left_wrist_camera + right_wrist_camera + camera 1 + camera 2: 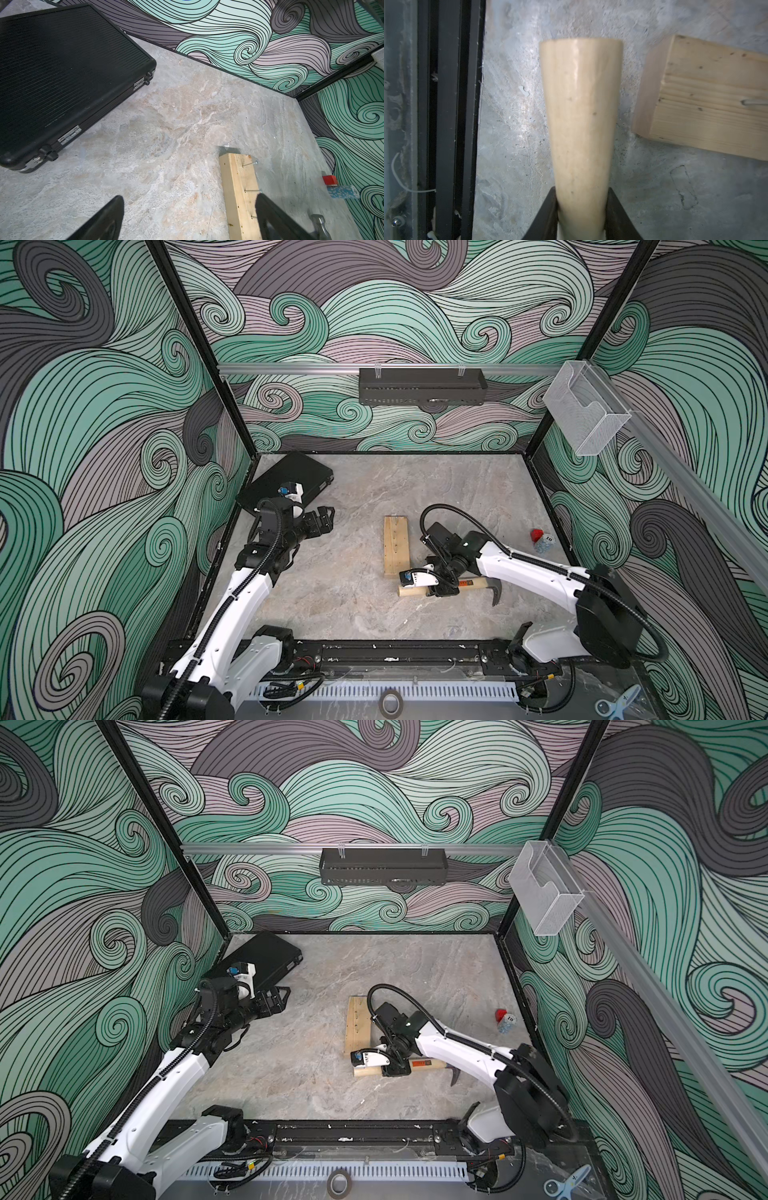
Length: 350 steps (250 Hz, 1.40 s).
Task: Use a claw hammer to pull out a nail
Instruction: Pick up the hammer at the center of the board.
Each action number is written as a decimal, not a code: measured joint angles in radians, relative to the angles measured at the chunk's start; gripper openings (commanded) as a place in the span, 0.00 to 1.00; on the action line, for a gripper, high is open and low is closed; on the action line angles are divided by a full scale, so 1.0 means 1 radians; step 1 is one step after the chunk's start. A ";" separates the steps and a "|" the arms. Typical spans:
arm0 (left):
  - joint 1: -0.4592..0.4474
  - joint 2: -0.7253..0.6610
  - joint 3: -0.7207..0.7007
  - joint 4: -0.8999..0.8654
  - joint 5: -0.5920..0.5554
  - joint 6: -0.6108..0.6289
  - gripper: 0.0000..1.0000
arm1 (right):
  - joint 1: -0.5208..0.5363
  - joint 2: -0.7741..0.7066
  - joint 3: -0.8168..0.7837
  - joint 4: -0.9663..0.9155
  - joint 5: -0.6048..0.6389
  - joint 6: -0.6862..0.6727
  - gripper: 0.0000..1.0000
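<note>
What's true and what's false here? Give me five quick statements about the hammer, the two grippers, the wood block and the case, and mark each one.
1. The right gripper grips the claw hammer by its handle. True.
2. The left gripper holds the wood block. False: it is open and empty, apart from the block.
3. The hammer's claw is hooked under a nail. False: in both top views the head sits off to the side of the block, on no nail.
4. Several nails stick out of the wood block. True.
5. The black case is open. False: it is shut.
</note>
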State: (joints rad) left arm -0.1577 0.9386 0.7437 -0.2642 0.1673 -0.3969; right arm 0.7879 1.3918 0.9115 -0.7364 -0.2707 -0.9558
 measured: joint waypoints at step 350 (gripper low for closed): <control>-0.695 0.402 0.027 0.596 0.054 0.368 0.45 | -0.391 -0.413 -0.050 0.378 -0.139 0.692 0.25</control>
State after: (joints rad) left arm -0.8532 1.3407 0.7712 0.3321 0.2211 -0.0288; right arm 0.3969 0.9791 0.8619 -0.3584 -0.4099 -0.2642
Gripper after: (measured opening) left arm 0.452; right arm 0.316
